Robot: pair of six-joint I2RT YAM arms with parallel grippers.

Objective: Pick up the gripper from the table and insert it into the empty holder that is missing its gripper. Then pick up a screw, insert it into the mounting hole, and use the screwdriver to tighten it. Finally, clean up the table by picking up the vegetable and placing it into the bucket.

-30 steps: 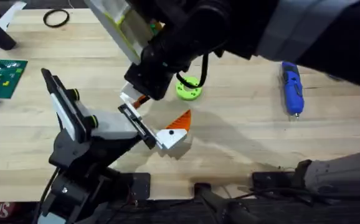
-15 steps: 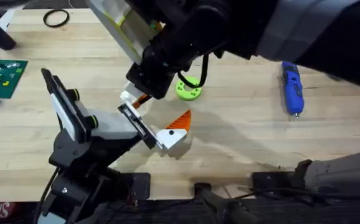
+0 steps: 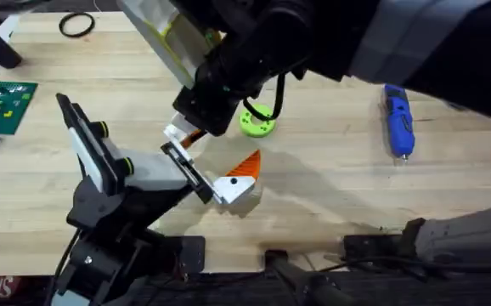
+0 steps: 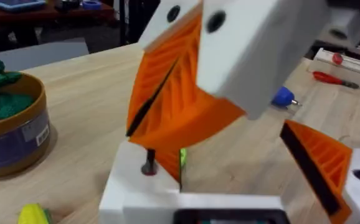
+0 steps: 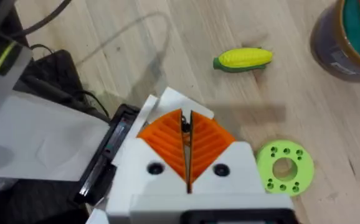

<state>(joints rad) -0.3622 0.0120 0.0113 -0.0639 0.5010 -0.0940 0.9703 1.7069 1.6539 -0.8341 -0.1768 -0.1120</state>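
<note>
Orange-padded right gripper [image 5: 186,124] pinches a screw [image 4: 149,163]; its wrist view adds corn [image 5: 242,59]; left gripper [image 4: 255,186] unclear.

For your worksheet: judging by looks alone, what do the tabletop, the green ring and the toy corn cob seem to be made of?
The table looks like pale matte wood, with visible grain and plank seams. The green ring, a uniform lime colour with neat round holes, is probably moulded or printed plastic. The corn cob, yellow and slightly glossy, is likely plastic or rubber.
</note>
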